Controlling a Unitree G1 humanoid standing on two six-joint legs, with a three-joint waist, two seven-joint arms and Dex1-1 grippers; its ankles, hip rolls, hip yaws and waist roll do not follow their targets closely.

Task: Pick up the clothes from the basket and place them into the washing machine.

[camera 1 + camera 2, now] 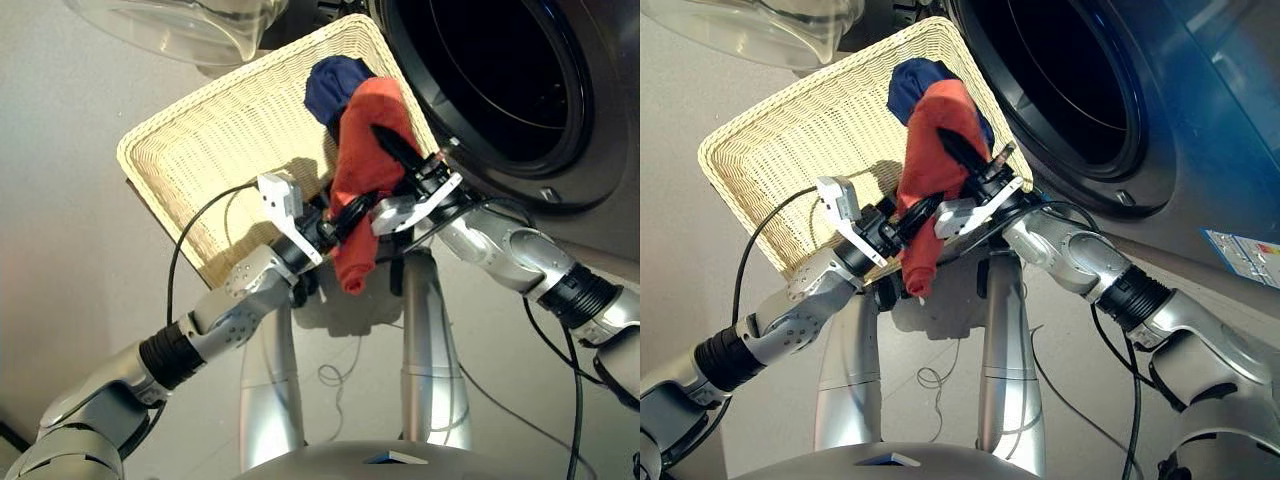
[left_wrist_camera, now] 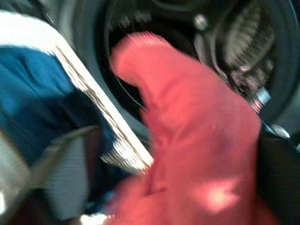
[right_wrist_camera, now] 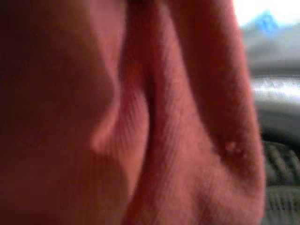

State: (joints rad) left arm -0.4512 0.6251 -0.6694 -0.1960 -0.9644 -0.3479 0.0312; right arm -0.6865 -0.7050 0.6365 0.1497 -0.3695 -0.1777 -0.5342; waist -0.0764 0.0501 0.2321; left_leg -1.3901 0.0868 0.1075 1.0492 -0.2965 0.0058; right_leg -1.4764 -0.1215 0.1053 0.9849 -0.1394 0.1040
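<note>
While both arms meet over the near right corner of the cream wicker basket [image 1: 200,130], the red-orange garment [image 1: 365,165] is up off the weave, held between them. Right gripper [image 1: 395,150]: one black finger lies across the front of the cloth, clamped on it around mid-height. Left gripper [image 1: 345,215]: comes in from the lower left, tips buried in the garment's lower half, looks pinched on the same cloth; the left wrist view shows red fabric filling the space between its fingers.

Garment hangs as a long vertical fold: top end rounded and just beside the washing machine [image 1: 590,120] porthole rim, bottom end dangling past the basket's near edge, over the floor.

Navy blue garment [image 1: 330,85] sits in the basket's far right corner, behind and partly hidden by the red one, touching the rim next to the machine. Rest of the basket shows bare weave.

Porthole is open, dark inside. Glass-bowl door [image 1: 190,25] is swung out at upper left, beyond the basket's far edge.

Right wrist view: nothing but red cloth folds close up, sliver of grey and silver surfaces at one side.
</note>
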